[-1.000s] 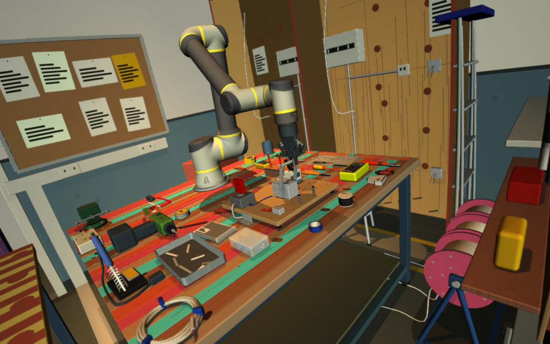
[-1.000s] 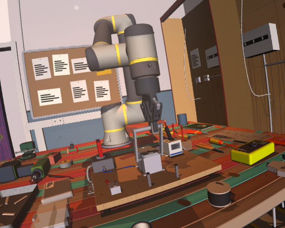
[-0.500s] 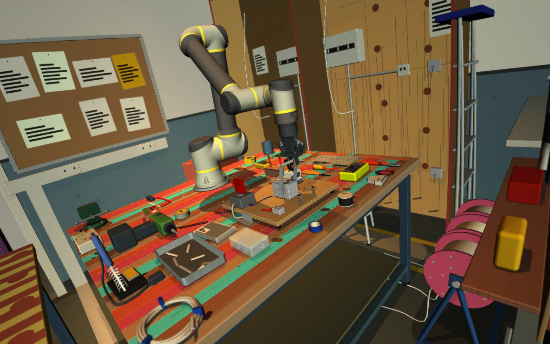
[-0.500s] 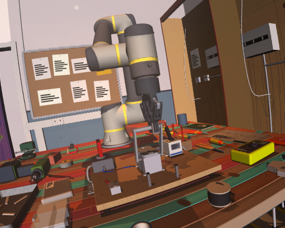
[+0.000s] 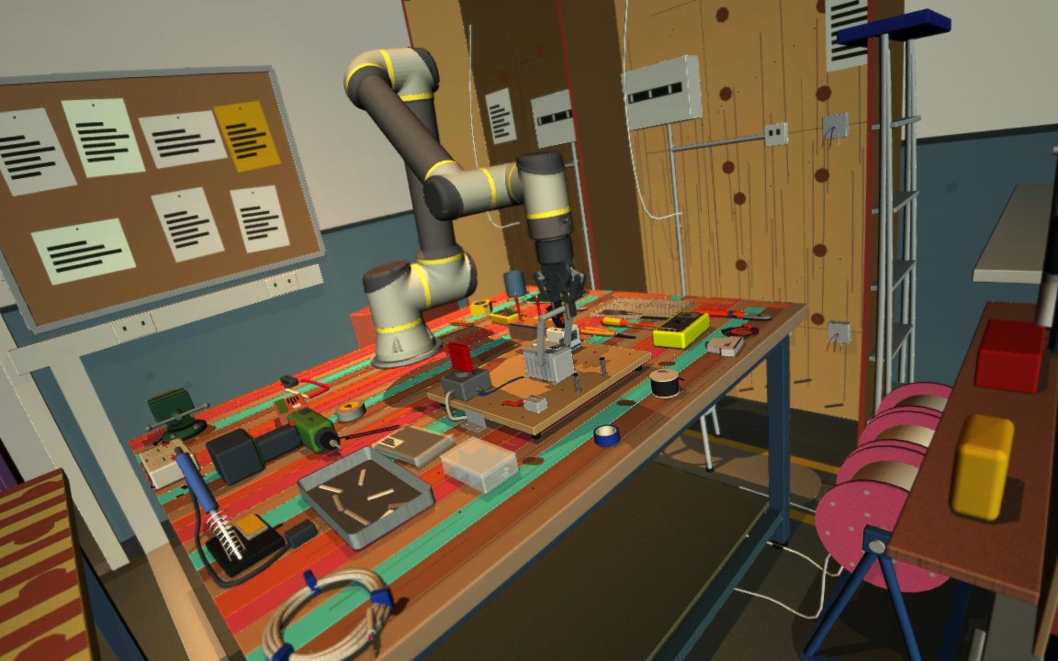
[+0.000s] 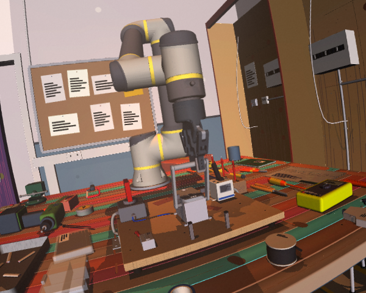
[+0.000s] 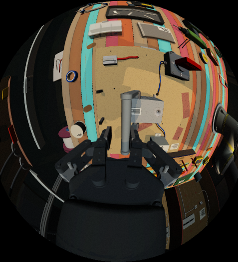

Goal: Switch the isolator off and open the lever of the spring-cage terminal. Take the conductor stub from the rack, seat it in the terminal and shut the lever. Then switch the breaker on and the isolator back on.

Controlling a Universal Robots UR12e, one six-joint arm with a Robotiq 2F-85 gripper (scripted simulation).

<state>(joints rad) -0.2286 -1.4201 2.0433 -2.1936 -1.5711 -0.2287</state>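
The spring-cage terminal (image 7: 145,110) is a grey block on the plywood board, partly hidden behind its raised grey bail lever (image 7: 125,122), which stands up over it on two posts (image 6: 189,179). My gripper (image 7: 120,138) is at the lever's top bar with its fingers open on either side of the bar and holds nothing (image 6: 199,159) (image 5: 559,306). The isolator (image 6: 131,208) is a dark grey box with a red handle, left of the terminal (image 7: 180,65). A small grey breaker (image 6: 147,241) with a red toggle sits at the board's front. Red conductor stubs (image 6: 222,167) stand in a rack behind the board.
Behind the board is the arm's base (image 6: 148,157); a white-and-blue box (image 6: 221,189) stands on the board, at its back. A yellow meter (image 6: 323,195) and screwdrivers lie to the right, a black wire spool (image 6: 281,248) in front. Two short dark pegs (image 6: 226,219) stand on the board near the terminal.
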